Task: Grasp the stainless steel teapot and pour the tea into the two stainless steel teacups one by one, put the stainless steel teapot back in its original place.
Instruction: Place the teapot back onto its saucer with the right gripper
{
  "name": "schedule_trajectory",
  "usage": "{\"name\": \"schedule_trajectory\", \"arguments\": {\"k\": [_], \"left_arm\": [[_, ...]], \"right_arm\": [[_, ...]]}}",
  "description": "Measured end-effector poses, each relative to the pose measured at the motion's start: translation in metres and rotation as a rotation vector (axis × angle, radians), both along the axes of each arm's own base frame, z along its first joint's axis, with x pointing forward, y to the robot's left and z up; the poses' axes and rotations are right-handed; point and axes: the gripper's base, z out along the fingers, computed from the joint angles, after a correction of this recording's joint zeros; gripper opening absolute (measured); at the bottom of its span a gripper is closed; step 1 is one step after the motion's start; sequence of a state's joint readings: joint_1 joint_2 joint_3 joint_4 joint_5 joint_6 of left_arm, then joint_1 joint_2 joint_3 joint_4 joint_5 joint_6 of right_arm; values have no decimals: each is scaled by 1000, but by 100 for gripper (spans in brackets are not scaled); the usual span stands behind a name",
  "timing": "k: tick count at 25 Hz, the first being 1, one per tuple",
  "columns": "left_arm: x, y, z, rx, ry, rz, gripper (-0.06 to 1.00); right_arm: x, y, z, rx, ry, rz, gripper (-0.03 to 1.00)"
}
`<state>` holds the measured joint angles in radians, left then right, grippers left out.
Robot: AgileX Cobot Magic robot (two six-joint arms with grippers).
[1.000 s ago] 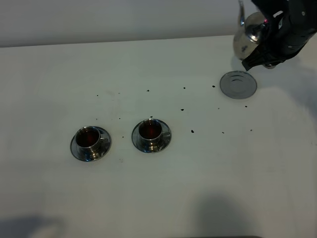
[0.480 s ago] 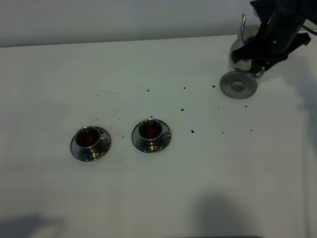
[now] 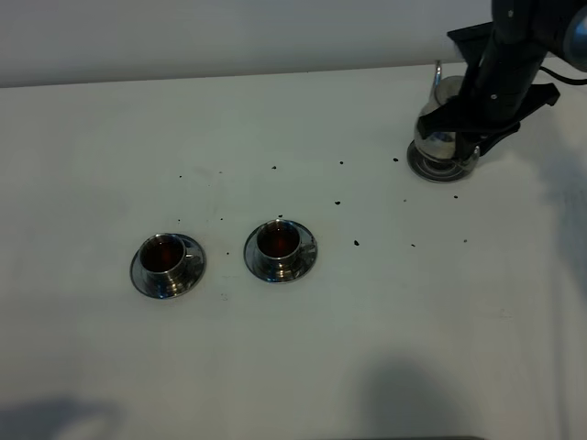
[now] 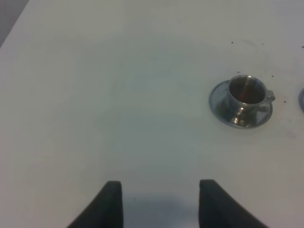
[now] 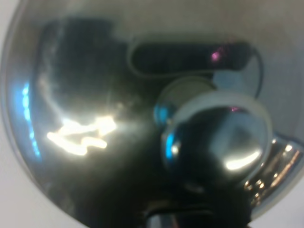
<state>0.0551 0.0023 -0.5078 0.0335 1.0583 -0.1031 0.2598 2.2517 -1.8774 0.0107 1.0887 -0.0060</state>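
White table [image 3: 303, 367] fills the overhead view, flecked with small dark specks [image 3: 356, 243] between the cups and the far right corner.

Right arm [image 3: 514, 46] is the largest thing on it, reaching in from the far right edge and covering much of the teapot [image 3: 438, 124]. The teapot hangs just above the steel disc [image 3: 424, 165], whose rim shows beneath it, spout toward the back. A second ago the pot hung in the air behind the bare disc; half a second ago it was just above the disc's far edge; now it is over the disc, still coming down. Right gripper [image 3: 477, 128] is at the pot's handle side; whether its jaws clamp the handle cannot be told from overhead.

Right wrist view shows only what the overhead cannot: the lid [image 5: 95, 123] and its round knob [image 5: 216, 135], very close and blurred, filling the picture.

Two cups on saucers stand side by side near the table's middle left, well apart from the pot: left cup [image 3: 167, 261] and right cup [image 3: 280, 247], both holding dark liquid, unmoved.

Left wrist view shows the left gripper [image 4: 160, 204] with fingers spread, holding nothing, above bare table, with the left cup [image 4: 244, 97] ahead of it.
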Motion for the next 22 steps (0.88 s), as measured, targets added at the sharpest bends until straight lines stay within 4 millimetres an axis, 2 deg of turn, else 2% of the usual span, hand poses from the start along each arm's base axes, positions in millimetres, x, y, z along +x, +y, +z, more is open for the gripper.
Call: {"name": "schedule_trajectory", "arguments": {"k": [4, 12, 16, 22], "left_arm": [[0, 0, 0, 0, 0, 0, 41], [0, 0, 0, -1, 0, 1, 41], [0, 0, 0, -1, 0, 1, 41], [0, 0, 0, -2, 0, 1, 41]], "right_arm": [[-2, 14, 0, -18, -25, 20, 18], [-3, 9, -3, -74, -7, 16, 18], [-8, 8, -16, -78, 13, 19, 18], [-4, 14, -16, -57, -54, 30, 18]]}}
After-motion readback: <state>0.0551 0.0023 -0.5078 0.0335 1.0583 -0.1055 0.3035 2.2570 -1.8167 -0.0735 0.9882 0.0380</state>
